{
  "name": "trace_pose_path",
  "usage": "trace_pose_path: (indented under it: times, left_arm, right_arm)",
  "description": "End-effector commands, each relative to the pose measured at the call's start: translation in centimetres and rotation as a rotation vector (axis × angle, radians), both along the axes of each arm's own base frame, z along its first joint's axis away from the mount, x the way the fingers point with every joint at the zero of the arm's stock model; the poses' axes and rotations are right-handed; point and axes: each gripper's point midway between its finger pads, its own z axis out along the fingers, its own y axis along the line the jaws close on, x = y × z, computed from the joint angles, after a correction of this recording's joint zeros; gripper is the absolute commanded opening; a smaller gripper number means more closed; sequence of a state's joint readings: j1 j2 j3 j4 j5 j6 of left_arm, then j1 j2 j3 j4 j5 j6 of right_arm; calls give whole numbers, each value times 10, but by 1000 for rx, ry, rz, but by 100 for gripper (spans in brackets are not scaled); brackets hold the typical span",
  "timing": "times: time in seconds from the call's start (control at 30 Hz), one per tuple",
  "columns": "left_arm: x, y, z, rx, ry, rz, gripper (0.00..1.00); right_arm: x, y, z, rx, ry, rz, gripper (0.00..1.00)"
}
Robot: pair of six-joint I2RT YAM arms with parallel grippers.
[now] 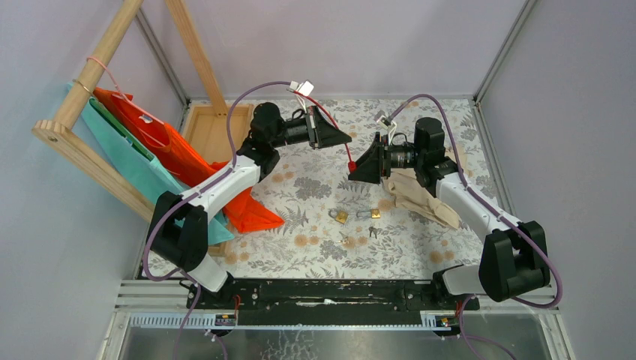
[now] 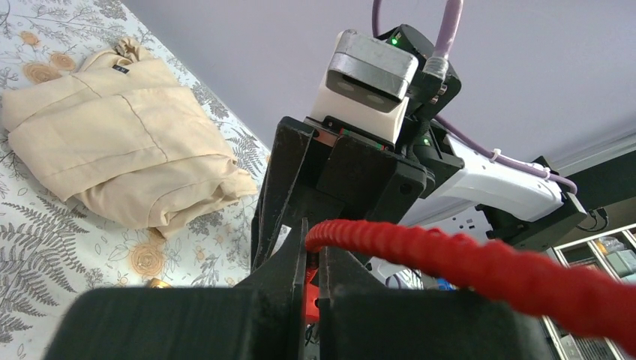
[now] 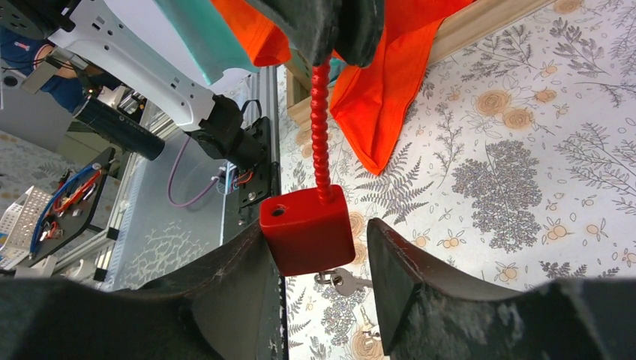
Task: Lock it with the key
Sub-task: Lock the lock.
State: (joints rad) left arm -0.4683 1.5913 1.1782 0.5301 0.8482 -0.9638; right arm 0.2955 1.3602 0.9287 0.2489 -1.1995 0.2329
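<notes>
The lock (image 3: 307,229), a small red padlock body, hangs from its long red cable (image 3: 320,127) above the floral table. My left gripper (image 2: 315,240) is shut on that cable (image 2: 465,255) nearer the lock than its other end, and the same gripper (image 1: 339,139) is held high at mid-table. My right gripper (image 3: 316,229) is open around the lock body: the left finger (image 3: 240,270) touches it and a gap separates it from the right finger (image 3: 397,270). In the top view the lock (image 1: 350,166) hangs just left of the right gripper (image 1: 358,171). A silver key (image 3: 346,282) shows just under the lock; I cannot tell whether it is attached.
Two brass padlocks (image 1: 341,217) (image 1: 375,214) and loose keys (image 1: 373,232) lie on the table below the grippers. A beige cloth (image 1: 420,196) lies under the right arm. Orange (image 1: 172,150) and teal bags hang on a wooden rack (image 1: 82,154) at the left, beside a wooden tray (image 1: 206,127).
</notes>
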Motion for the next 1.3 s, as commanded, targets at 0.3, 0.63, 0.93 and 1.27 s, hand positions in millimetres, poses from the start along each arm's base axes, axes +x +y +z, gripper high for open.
trace_pose_path:
  times: [0.3,0.63,0.93,1.27]
  left_arm:
    - [-3,6,10,-43,-38,6,0]
    - [2,9,4,-38,-22,27,0]
    - [11,21,3,-11,-83,80,48]
    - [7,60,11,50,-217,62,74]
  right_arm:
    - [-10,-1,21,62,-67,50,49]
    - [-10,-2,21,67,-70,52,23]
    - [-9,-8,28,77,-83,47,0]
    - [1,-27,41,49,-125,-13,0]
